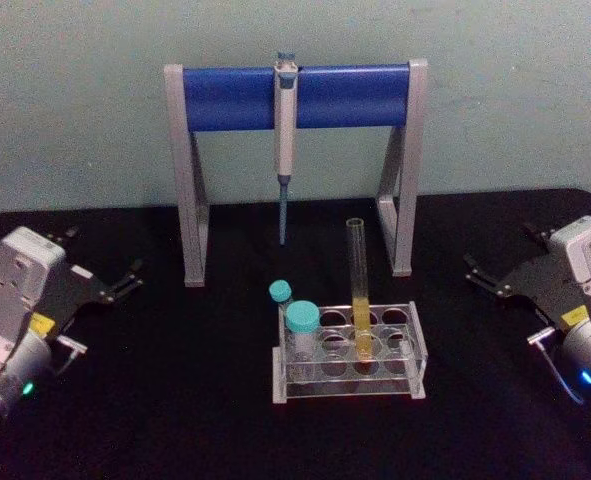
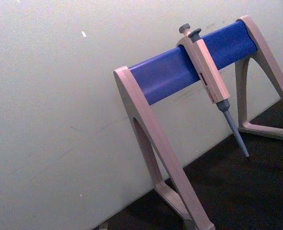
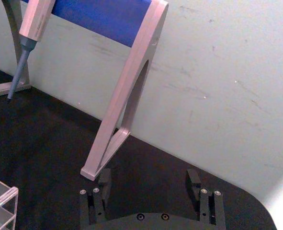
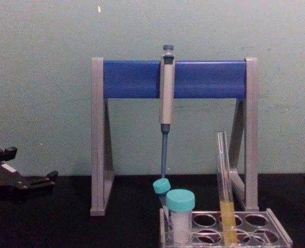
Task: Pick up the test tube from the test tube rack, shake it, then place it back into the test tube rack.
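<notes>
The test tube is a tall clear glass tube with yellow liquid in its lower part. It stands upright in a middle hole of the clear plastic test tube rack at the table's centre. From the chest camera the test tube rises from the rack at the bottom right. My left gripper rests open on the table far to the left, holding nothing. My right gripper rests open far to the right, its fingers spread wide over bare black tabletop, with a corner of the rack beside it.
Two teal-capped vials stand in the rack's left holes. Behind the rack a grey-and-blue pipette stand holds a hanging pipette. The black table ends at a pale wall.
</notes>
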`<act>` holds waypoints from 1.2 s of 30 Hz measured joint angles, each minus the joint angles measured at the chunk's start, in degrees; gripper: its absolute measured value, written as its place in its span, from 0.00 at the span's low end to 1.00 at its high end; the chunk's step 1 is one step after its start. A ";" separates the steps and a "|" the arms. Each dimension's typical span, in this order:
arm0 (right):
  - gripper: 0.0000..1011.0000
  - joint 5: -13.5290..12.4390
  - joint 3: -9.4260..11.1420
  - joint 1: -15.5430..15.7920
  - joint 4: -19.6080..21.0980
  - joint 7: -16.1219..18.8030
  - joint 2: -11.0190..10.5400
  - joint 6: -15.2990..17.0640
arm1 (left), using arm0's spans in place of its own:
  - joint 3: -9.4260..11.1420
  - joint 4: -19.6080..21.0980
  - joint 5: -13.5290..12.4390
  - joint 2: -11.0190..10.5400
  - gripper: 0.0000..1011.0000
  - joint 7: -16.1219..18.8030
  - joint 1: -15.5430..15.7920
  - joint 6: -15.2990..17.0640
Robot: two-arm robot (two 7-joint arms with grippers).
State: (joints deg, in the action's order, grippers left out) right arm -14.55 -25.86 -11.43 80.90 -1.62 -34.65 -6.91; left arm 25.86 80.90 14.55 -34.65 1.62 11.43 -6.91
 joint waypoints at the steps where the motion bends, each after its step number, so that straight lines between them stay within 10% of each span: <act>1: 0.99 0.00 0.00 0.00 0.00 0.00 0.00 0.00 | 0.00 0.00 0.00 0.00 1.00 0.00 0.00 0.00; 36: 0.99 0.00 0.00 0.00 0.00 0.00 0.00 0.00 | 0.00 0.00 0.00 0.00 1.00 0.00 0.00 0.00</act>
State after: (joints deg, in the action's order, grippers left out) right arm -14.54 -25.86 -11.43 80.90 -1.62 -34.65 -6.91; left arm 25.86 80.90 14.55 -34.65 1.62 11.43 -6.91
